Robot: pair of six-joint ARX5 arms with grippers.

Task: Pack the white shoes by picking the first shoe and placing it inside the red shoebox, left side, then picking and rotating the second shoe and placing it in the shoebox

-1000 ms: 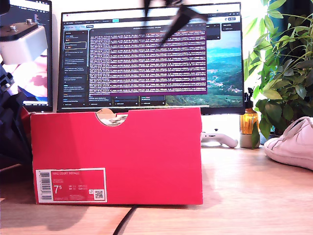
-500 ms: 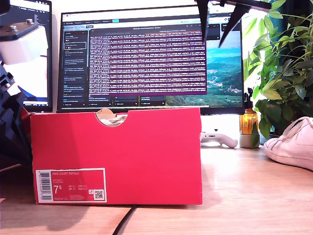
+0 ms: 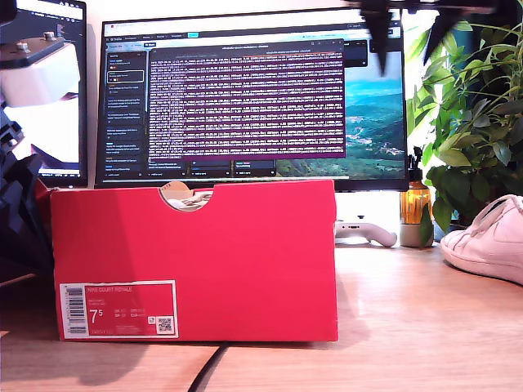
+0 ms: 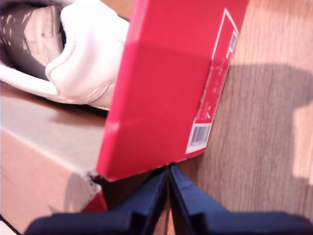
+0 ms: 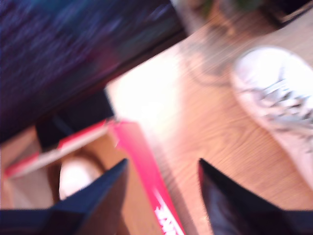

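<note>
Shoe (image 5: 279, 103) lies on the tabletop (image 3: 392, 327) at the exterior view's right, outside the box (image 3: 196, 261); my second tool (image 5: 164, 171), jaws apart, hangs nearer. My first tool (image 4: 169, 196) is pinched together, empty.

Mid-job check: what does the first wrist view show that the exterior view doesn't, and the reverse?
Only the first wrist view: a white shoe lying inside the red shoebox, the box's brown inner floor, and my first gripper with fingers together beside the box's corner.

Only the exterior view: the other shoe on the table at the view's right, the monitor, the plant, and dark gripper fingers blurred at the top edge.

Both: the shoebox's red wall with its white barcode label and the wooden table.
</note>
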